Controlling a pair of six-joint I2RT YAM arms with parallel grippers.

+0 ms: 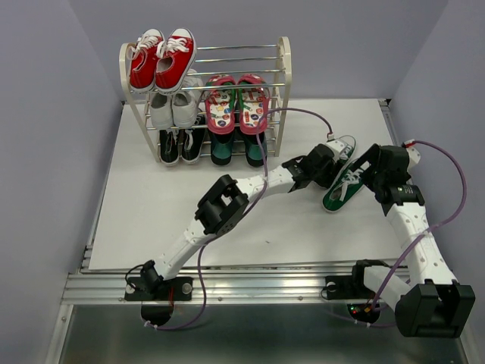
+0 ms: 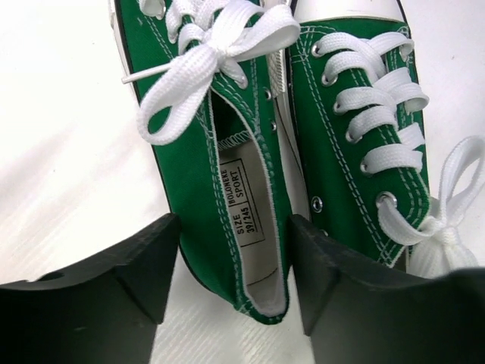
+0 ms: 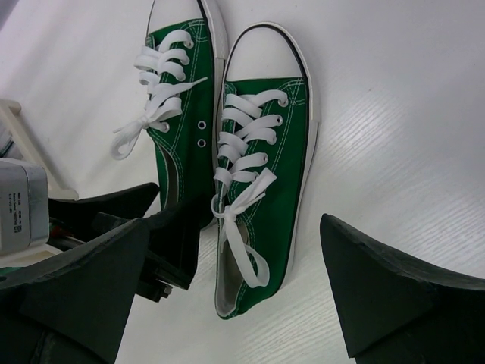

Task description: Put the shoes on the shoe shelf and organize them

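Observation:
The green canvas sneakers lie side by side on the table, right of the shoe shelf. My left gripper is closing on the heel of the left sneaker, one finger on its outer side and one between it and the right sneaker. It also shows in the top view. My right gripper is wide open above the heel of the right sneaker, touching nothing. The pink flip-flops sit on the middle tier and the dark green loafers on the bottom tier.
Red sneakers sit on the shelf's top tier at the left, white sneakers below them and black sneakers at the bottom left. The left gripper's fingers stand close beside my right gripper. The table's right edge is near.

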